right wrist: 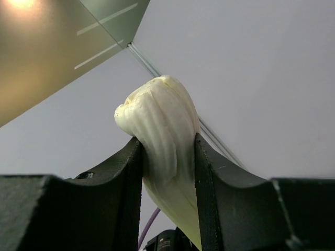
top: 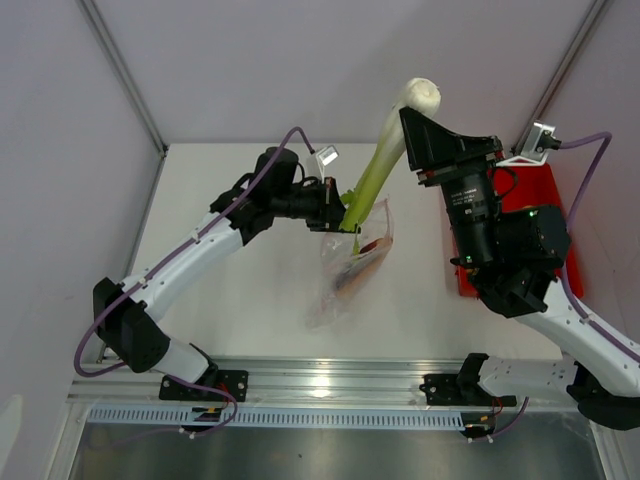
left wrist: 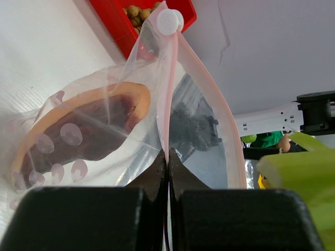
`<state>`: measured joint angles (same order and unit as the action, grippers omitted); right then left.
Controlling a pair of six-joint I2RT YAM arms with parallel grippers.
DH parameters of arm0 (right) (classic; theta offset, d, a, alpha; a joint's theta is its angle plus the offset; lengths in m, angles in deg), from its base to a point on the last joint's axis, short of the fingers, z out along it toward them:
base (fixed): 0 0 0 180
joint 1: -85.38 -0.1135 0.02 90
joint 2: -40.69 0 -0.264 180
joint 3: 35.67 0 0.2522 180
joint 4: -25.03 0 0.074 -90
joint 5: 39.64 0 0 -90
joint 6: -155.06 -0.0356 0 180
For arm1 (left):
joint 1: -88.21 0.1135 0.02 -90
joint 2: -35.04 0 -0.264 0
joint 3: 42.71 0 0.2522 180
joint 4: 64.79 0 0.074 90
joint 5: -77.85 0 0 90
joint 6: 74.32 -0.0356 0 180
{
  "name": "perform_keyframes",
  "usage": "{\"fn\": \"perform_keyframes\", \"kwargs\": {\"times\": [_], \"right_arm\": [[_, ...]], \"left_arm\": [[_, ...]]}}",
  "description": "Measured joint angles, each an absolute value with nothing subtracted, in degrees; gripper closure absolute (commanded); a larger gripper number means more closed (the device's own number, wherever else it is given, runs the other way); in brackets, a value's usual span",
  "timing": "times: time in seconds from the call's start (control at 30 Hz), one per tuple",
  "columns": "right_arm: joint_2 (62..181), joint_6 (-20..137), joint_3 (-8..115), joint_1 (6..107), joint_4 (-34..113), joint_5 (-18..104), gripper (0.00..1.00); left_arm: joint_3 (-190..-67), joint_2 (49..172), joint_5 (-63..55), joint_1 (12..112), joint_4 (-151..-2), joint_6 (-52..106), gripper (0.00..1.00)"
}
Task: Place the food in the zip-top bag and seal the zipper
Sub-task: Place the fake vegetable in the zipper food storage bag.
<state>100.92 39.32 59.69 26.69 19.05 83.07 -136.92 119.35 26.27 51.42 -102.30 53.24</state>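
The clear zip-top bag (top: 352,268) hangs over the table, its mouth held up by my left gripper (top: 335,215). In the left wrist view that gripper (left wrist: 168,157) is shut on the bag's pinkish zipper (left wrist: 168,83), and a dark red piece with an orange rim (left wrist: 84,130) lies inside the bag (left wrist: 209,157). My right gripper (top: 412,128) is shut on the white bulb end of the leek (top: 385,150). The stalk slants down, with its green tip at the bag's mouth. The right wrist view shows the white bulb (right wrist: 162,120) squeezed between that gripper's (right wrist: 167,140) fingers.
The red tray (top: 558,195) sits at the table's right, mostly under my right arm. In the left wrist view the tray (left wrist: 118,23) holds small tan balls (left wrist: 133,10). Grey walls close in the back and sides, and a metal rail runs along the near edge.
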Motion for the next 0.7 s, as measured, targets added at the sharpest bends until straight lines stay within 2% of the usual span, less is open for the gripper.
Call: {"fn": "perform_keyframes", "kwargs": {"times": [0.33,0.7], "right_arm": [[97.7,36.3,59.0,25.5,26.2,87.3,1.0],[94.3,34.7,50.5,25.5,26.1,88.1,1.0]], "left_arm": [[-138.6,118.1,23.7,51.6,-102.9,53.7,0.99],[-138.7,117.6,24.0,51.6,-101.5,55.8,0.99]]}}
